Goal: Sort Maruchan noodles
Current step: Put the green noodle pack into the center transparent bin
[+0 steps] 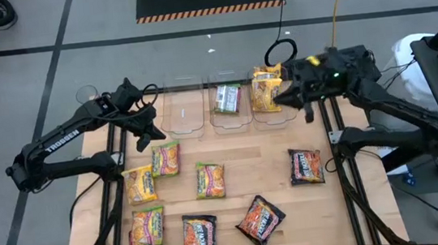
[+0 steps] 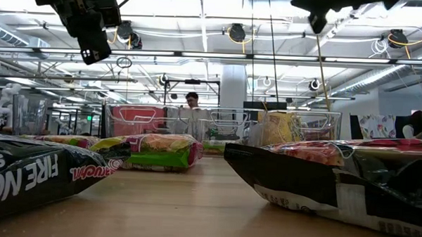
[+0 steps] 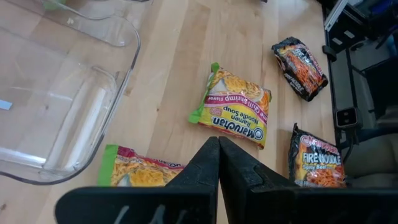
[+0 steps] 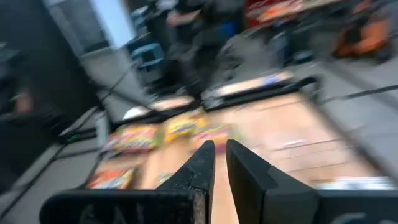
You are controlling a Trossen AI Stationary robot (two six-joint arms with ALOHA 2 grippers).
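Observation:
Several Maruchan noodle packets lie flat on the wooden table: green-edged ones (image 1: 166, 158) (image 1: 210, 180), a yellow one (image 1: 139, 184) and dark ones (image 1: 306, 165) (image 1: 260, 220) (image 1: 200, 237). Of three clear bins at the far side, the middle bin (image 1: 231, 117) holds a green packet (image 1: 227, 99), the right bin (image 1: 261, 118) a yellow packet (image 1: 265, 90), and the left bin (image 1: 182, 120) shows nothing inside. My left gripper (image 3: 219, 146) hangs shut and empty, high above a green-edged packet (image 3: 233, 109) near the left bin. My right gripper (image 4: 219, 149) is raised beside the right bin, its fingers a little apart, nothing between them.
More packets lie at the near left (image 1: 145, 228). In the low view dark packets (image 2: 26, 172) (image 2: 349, 179) lie close to the near edge. Metal frame rails run along both table sides. A person (image 2: 191, 104) stands in the room beyond the table.

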